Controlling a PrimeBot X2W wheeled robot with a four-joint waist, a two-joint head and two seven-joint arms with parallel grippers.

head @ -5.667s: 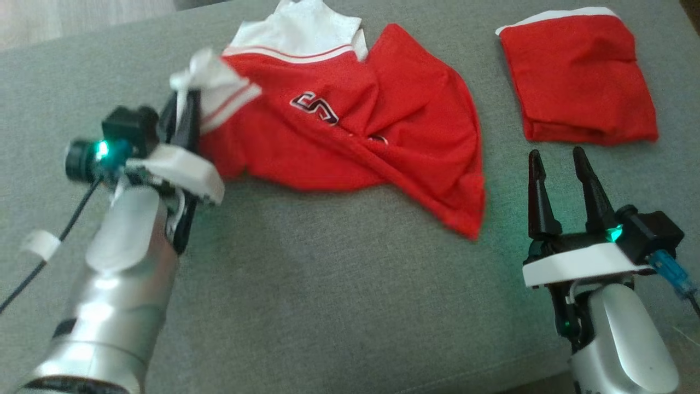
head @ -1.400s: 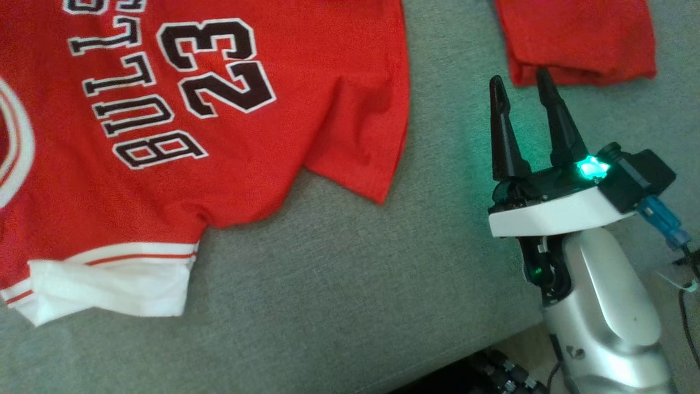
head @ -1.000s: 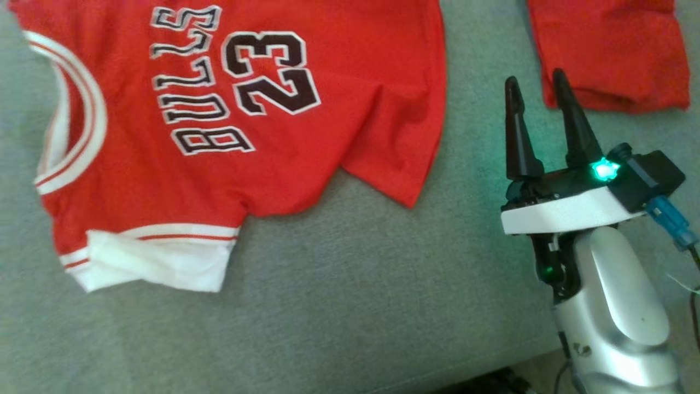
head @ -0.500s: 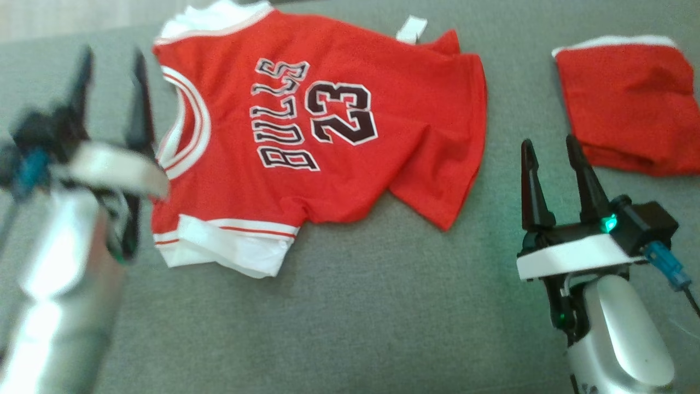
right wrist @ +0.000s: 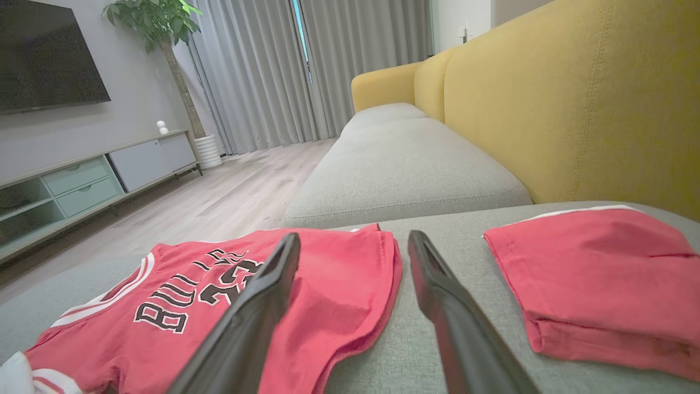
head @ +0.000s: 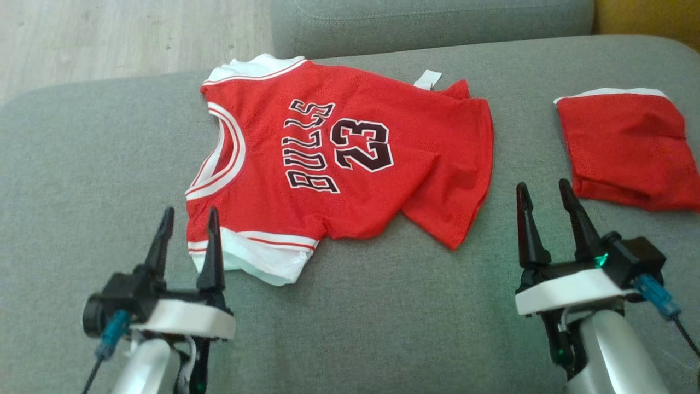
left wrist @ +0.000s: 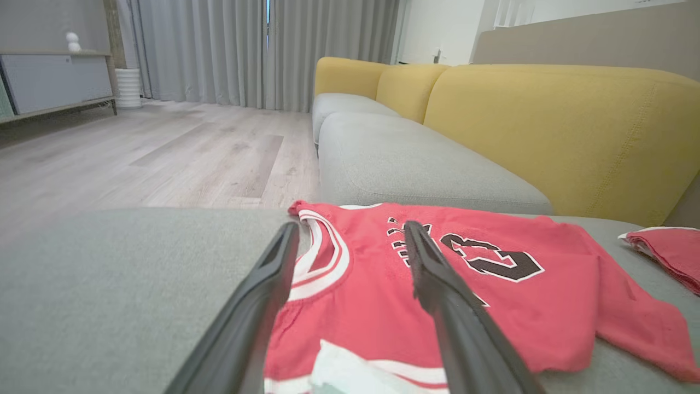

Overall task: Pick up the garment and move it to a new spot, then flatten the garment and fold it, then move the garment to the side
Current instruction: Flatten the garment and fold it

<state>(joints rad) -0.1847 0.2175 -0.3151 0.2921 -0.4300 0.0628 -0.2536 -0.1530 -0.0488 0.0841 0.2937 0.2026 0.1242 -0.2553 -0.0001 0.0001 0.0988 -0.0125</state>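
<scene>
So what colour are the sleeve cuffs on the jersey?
White with a thin red stripe, on the red Bulls jersey; clearest in the head view.

Right pincer with fingers parted, grey sofa, red jersey lying left, folded red cloth right

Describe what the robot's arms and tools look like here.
The left tool and right tool each have two long, tapered black fingers on a black base over a white plate, atop a glossy silver forearm. Each carries a blue connector with a dark cable at its side. The right one also shows a green light.
</scene>
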